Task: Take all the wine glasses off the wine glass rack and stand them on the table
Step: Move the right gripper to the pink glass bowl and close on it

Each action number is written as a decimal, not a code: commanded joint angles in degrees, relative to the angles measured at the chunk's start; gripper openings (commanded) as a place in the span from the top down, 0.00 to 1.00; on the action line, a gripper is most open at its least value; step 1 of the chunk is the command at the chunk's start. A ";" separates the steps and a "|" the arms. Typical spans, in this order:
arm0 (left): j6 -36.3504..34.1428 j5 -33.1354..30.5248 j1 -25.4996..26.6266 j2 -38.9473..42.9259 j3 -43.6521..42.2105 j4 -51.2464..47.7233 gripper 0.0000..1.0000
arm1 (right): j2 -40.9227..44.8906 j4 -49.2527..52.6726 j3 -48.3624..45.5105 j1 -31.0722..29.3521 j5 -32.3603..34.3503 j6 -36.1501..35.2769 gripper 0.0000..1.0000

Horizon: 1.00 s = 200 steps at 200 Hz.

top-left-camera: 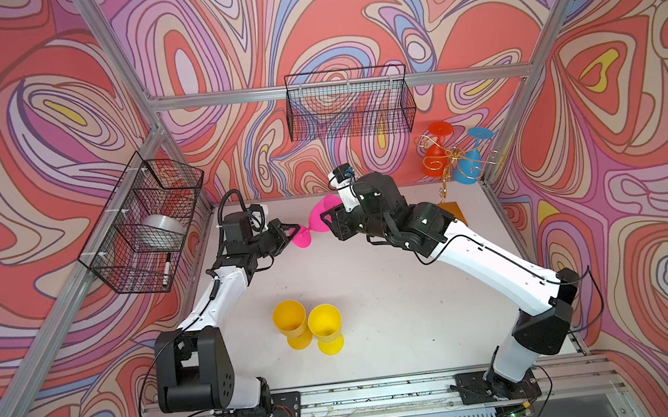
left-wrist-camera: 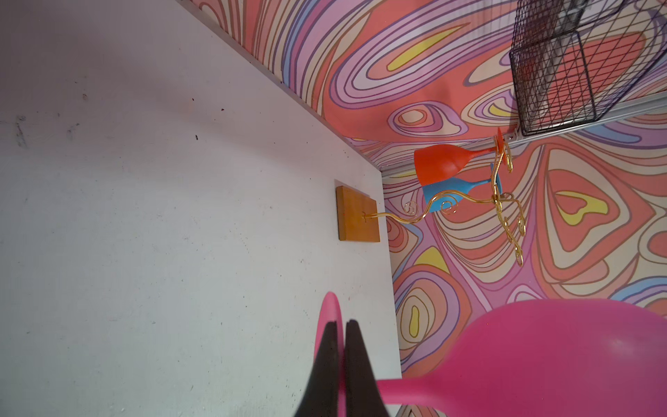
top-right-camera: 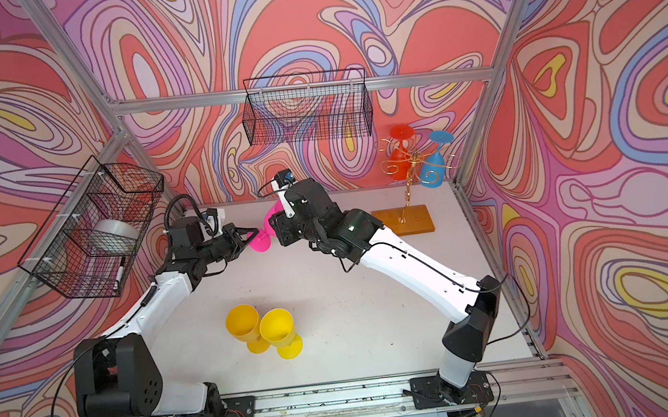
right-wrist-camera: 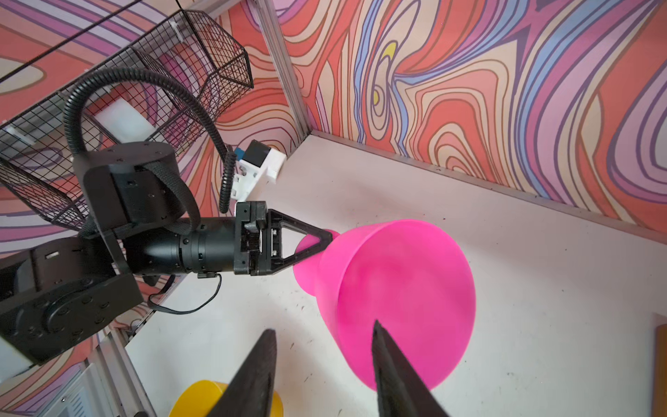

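Two yellow glasses [top-left-camera: 289,316], one pink glass [top-left-camera: 302,239]

- Hot-pink plastic wine glass [right-wrist-camera: 397,289], centre of frame: plain.
- Orange-red plastic wine glass [top-left-camera: 431,164] and sky-blue plastic wine glass [top-left-camera: 468,171], upper right: plain.
- Thin gold wire wine glass rack [top-right-camera: 408,192], upper right: shiny, on a flat amber-orange base [top-right-camera: 404,221].
- Two yellow plastic goblets [top-left-camera: 291,324], lower centre: plain.
- Black wire mesh baskets [top-left-camera: 349,103], top centre and left: grid.
- Walls [top-left-camera: 23,122]: swirls of coral, lilac, blue, cream and yellow.
- White tabletop [top-left-camera: 395,295]: dark specks.
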State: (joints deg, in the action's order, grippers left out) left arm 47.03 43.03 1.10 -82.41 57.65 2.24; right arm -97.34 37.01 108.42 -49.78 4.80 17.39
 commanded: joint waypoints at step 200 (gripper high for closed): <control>-2.02 -1.97 0.30 2.37 1.52 -1.60 1.00 | -10.16 -6.15 6.73 2.50 -9.06 7.03 1.00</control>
State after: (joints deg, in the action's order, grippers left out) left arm 44.99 41.54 1.15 -81.38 57.65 1.26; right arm -106.41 32.45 113.10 -47.07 -5.02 25.69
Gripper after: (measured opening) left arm 0.048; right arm 0.055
